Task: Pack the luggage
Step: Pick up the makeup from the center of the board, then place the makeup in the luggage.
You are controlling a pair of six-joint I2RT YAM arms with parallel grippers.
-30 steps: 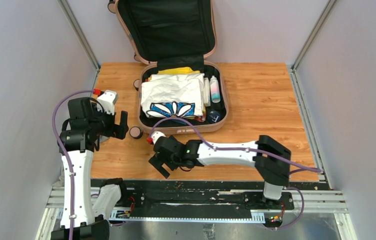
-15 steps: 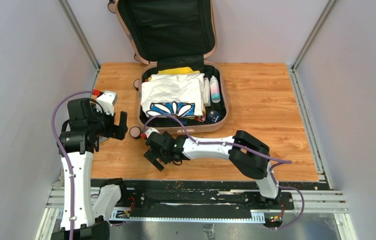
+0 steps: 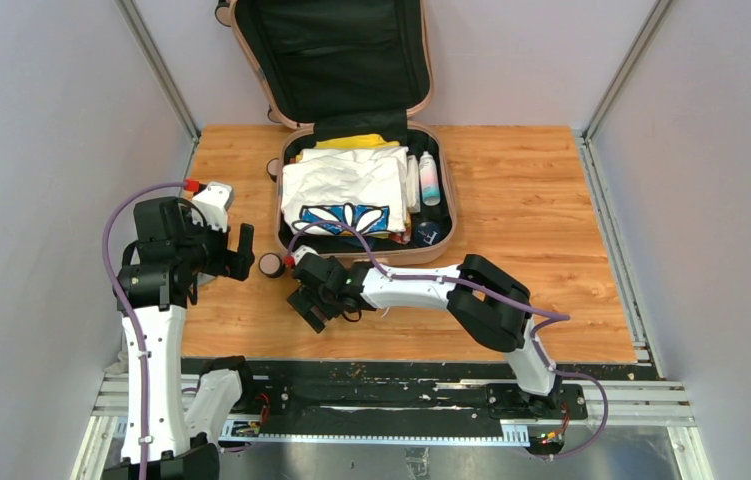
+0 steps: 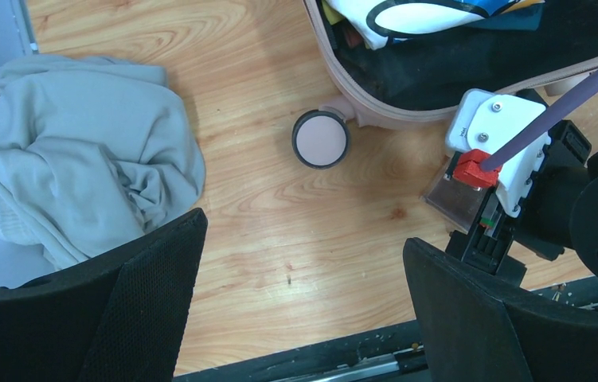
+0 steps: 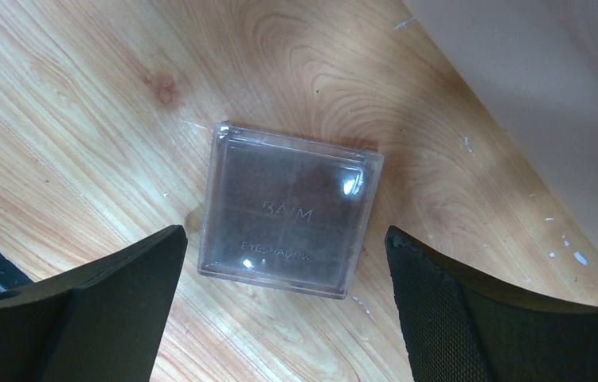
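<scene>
The pale pink luggage (image 3: 445, 236) lies open at the back of the table, its black-lined lid (image 3: 331, 60) standing upright. Inside lie a white shirt with a blue flower print (image 3: 346, 195), a yellow item (image 3: 351, 142) and bottles (image 3: 429, 178). My right gripper (image 3: 309, 305) hangs open over a clear eyeshadow case (image 5: 287, 211), which lies flat on the wood just ahead of the gripper (image 5: 283, 306) and beside the pink shell (image 5: 534, 95). My left gripper (image 3: 238, 252) is open and empty over bare wood (image 4: 303, 310).
A crumpled grey garment (image 4: 80, 175) lies at the table's left edge. One luggage wheel (image 4: 321, 138) sticks out at the case's front left corner (image 3: 271, 265). The right arm's wrist camera (image 4: 502, 151) sits close to my left gripper's right finger.
The right arm has swung left and a little toward the luggage's front left corner, folding its elbow in. The left arm has stayed put.
</scene>
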